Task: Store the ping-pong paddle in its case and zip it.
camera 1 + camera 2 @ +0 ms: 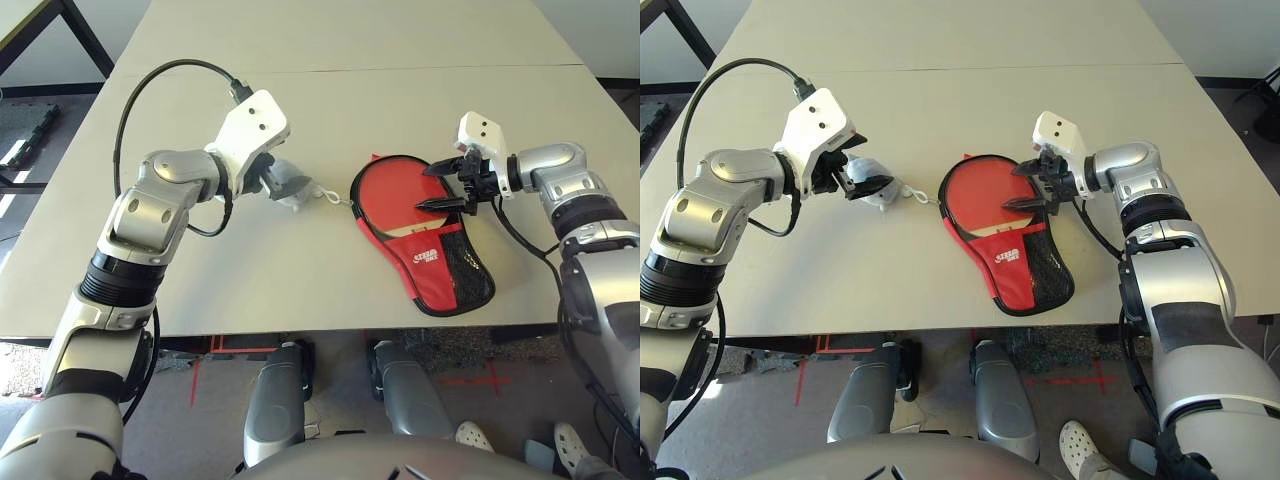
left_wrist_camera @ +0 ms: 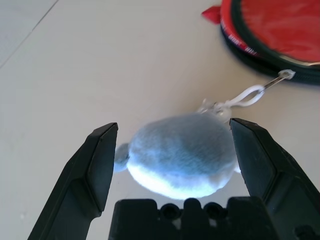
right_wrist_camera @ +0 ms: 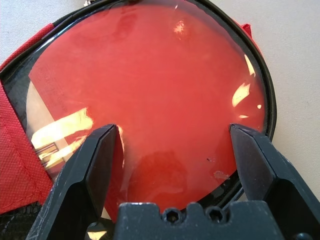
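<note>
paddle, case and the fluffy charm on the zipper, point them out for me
ping-pong paddle (image 3: 170,90): right wrist view, middle of its red rubber face
case (image 1: 432,262): left eye view, red outer panel by the white logo
fluffy charm (image 2: 180,152): left wrist view, middle of its pale blue body

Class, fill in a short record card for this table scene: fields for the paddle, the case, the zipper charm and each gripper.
paddle: ping-pong paddle, red face up, inside the case
case: case, red, unzipped, flat on table
charm: plush charm, clipped to the zipper pull
left gripper: left gripper, open, straddling charm
right gripper: right gripper, open, over paddle face
</note>
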{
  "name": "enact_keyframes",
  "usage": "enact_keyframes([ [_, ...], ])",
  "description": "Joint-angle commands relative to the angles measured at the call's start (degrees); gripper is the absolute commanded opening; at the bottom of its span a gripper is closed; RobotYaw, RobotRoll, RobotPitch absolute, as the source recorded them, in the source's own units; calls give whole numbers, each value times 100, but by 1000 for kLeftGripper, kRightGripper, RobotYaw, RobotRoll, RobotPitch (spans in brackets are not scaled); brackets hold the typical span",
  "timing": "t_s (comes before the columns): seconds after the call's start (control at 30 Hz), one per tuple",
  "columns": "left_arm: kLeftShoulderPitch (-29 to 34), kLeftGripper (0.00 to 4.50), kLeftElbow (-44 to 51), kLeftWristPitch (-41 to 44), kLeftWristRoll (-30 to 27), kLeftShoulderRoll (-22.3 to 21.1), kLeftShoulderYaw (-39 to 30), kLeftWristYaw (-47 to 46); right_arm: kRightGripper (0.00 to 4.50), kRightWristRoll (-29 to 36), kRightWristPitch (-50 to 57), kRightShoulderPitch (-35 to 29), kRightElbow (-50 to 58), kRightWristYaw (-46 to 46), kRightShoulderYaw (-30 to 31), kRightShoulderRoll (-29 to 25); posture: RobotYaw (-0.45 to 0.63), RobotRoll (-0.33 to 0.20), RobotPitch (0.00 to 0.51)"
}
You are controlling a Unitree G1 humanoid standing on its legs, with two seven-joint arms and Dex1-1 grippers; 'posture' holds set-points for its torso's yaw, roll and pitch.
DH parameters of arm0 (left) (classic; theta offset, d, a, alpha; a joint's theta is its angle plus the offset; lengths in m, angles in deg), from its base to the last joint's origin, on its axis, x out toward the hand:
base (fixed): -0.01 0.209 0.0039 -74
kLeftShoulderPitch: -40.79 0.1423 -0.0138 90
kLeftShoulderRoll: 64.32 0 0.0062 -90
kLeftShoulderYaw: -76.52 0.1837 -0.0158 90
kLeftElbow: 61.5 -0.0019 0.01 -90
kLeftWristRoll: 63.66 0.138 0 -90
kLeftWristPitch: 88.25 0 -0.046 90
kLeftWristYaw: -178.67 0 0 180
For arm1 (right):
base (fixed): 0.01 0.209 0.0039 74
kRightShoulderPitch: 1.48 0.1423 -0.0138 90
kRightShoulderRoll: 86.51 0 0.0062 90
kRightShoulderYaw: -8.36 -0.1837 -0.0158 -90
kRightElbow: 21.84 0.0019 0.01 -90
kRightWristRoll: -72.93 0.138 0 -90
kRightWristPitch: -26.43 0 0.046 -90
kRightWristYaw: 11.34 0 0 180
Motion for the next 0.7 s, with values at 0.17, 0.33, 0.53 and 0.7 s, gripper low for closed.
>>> enact_keyframes([
  [0.17,-487,4500,-774,1199,-274,410,-691,-513,4463,-205,-87,-241,-107,83,115,50,82,0,197],
  [0.33,-775,4500,-1217,1775,-506,677,-1129,-751,4463,-207,-121,-262,-105,172,106,69,78,0,198],
  [0.53,-768,4500,-1322,2244,-808,772,-1299,-747,4463,-209,-185,-290,-118,270,96,97,75,0,201],
  [0.7,-605,4500,-1204,2577,-967,813,-1289,-818,4463,-212,-211,-272,-132,362,85,108,73,0,203],
])
